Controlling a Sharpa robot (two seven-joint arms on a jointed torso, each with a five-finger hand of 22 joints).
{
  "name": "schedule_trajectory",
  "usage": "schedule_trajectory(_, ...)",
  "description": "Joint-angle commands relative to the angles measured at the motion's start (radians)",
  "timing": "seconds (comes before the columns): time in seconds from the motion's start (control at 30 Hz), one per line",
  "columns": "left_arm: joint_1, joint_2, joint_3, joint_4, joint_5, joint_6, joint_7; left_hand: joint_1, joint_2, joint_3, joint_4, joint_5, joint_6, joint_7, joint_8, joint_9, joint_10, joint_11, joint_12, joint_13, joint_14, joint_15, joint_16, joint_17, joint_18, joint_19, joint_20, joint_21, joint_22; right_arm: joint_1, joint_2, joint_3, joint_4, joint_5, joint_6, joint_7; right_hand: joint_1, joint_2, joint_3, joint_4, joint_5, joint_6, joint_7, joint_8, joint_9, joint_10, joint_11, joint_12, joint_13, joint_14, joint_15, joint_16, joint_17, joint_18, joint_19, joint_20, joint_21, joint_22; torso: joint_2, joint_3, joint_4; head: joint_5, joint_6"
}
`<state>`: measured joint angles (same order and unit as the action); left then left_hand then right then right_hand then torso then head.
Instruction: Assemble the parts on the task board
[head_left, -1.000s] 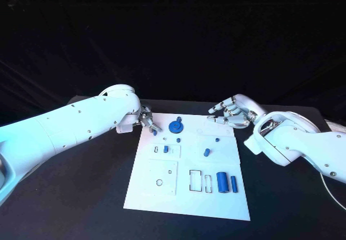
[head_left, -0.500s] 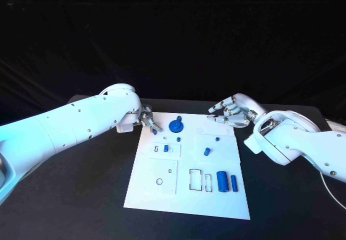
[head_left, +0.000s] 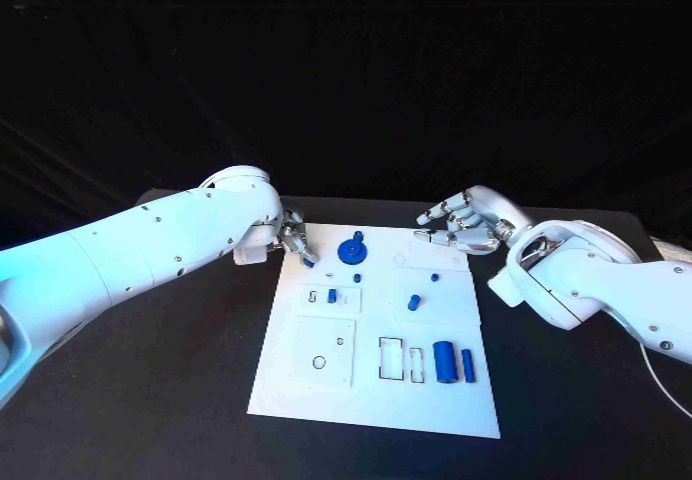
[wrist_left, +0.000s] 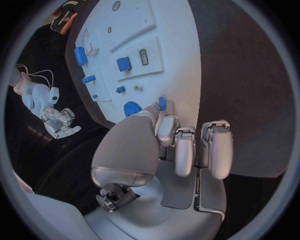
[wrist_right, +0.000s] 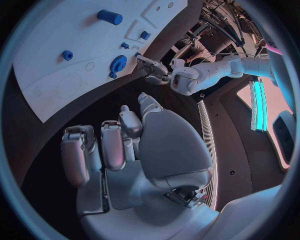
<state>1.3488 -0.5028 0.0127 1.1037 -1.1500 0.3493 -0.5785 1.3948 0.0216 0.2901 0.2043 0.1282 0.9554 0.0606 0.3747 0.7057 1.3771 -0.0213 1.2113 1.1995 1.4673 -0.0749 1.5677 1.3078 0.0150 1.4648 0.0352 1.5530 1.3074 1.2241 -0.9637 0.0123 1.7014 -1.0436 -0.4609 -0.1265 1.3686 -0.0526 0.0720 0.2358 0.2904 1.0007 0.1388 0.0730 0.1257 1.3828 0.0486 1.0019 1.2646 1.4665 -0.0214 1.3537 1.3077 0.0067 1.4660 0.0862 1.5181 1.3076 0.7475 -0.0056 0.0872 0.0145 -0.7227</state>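
The white task board (head_left: 325, 400) lies lengthwise in the middle of the table. My left hand (head_left: 293, 240) hovers at the board's far left corner and pinches a small blue peg (wrist_left: 162, 103) between thumb and a finger; the peg (head_left: 307, 263) is just inside the board's edge. Close beside it a blue gear (head_left: 353, 252) sits on the board. My right hand (head_left: 464, 228) is at the far right corner, fingers loosely bent and apart, holding nothing. The right wrist view shows that palm (wrist_right: 125, 150) empty.
Small blue pieces (head_left: 332, 296) (head_left: 414, 303) stand in the board's middle rows. A thick blue cylinder (head_left: 446, 362) and a thin blue bar (head_left: 467, 367) lie near the board's near right side, beside empty rectangular slots (head_left: 391, 360). Black table surrounds the board.
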Motion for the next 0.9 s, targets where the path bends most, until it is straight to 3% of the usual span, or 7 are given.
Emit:
schedule_trajectory(0.03,0.000,-0.001,0.000,0.002,0.012,0.003,0.013,-0.046,-0.057,0.173,-0.098,-0.001,0.000,0.003,0.012,0.013,-0.001,0.009,-0.002,0.005,0.104,0.010,0.003,0.263,-0.008,0.093,0.003,-0.005,0.244,-0.001,0.000,0.000,0.001,-0.005,0.011,0.004,0.007,0.004,0.000,-0.003,0.006,0.004,0.000,-0.001,0.001,-0.002,0.000,0.003,0.001,0.053,-0.001,-0.004,0.042,0.019,0.028,0.004,-0.003,0.171,0.000,-0.0001,0.0003,0.000,-0.001)
schedule_trajectory(0.13,-0.001,-0.004,0.000,0.004,0.016,-0.001,0.016,-0.072,-0.076,0.233,-0.112,-0.002,0.000,0.005,0.018,0.025,0.001,0.009,-0.001,0.005,0.104,0.004,0.003,0.263,-0.008,0.092,0.008,-0.005,0.244,-0.001,0.000,0.000,0.001,-0.005,0.011,0.004,0.007,0.004,0.000,-0.003,0.006,0.004,0.000,-0.001,0.001,-0.002,0.000,0.003,0.001,0.053,-0.001,-0.004,0.042,0.019,0.028,0.004,-0.003,0.171,0.000,0.0000,-0.0002,0.000,-0.001)
schedule_trajectory(0.4,-0.004,-0.036,0.000,0.048,0.025,-0.044,0.037,-0.090,-0.095,0.280,-0.134,-0.003,0.001,0.002,0.025,0.038,0.005,0.009,0.000,0.006,0.104,0.007,0.003,0.263,-0.008,0.093,0.005,-0.004,0.245,-0.001,-0.001,0.000,0.001,-0.005,0.012,0.004,0.007,0.004,0.000,-0.003,0.006,0.004,0.000,-0.001,0.001,-0.002,0.000,0.003,0.001,0.053,-0.001,-0.004,0.042,0.019,0.028,0.004,-0.003,0.171,-0.001,0.0001,-0.0006,0.002,0.000)
schedule_trajectory(0.67,-0.009,-0.115,0.000,0.193,0.000,-0.158,0.065,-0.100,-0.109,0.299,-0.145,-0.004,0.006,0.000,0.031,0.046,0.010,0.007,0.005,0.009,0.104,0.006,0.003,0.263,-0.008,0.093,0.004,-0.005,0.245,-0.001,-0.002,0.000,0.000,-0.004,0.012,0.005,0.009,0.004,0.000,-0.004,0.006,0.004,0.000,-0.001,0.001,-0.002,0.000,0.003,0.001,0.053,-0.002,-0.005,0.041,0.019,0.028,0.004,-0.003,0.171,-0.002,0.0001,0.0027,0.004,-0.001)
schedule_trajectory(0.9,-0.043,-0.193,-0.001,0.319,-0.027,-0.282,0.067,-0.106,-0.117,0.312,-0.150,-0.005,0.011,-0.003,0.035,0.050,0.017,0.005,0.011,0.015,0.104,0.005,0.003,0.263,-0.009,0.094,0.002,-0.002,0.247,-0.001,-0.004,0.000,-0.002,-0.003,0.011,0.005,0.009,0.004,0.000,-0.004,0.006,0.005,0.000,-0.001,0.001,-0.002,0.000,0.003,0.001,0.053,-0.002,-0.006,0.041,0.019,0.028,0.004,-0.004,0.171,-0.003,0.0001,0.0061,0.003,-0.003)
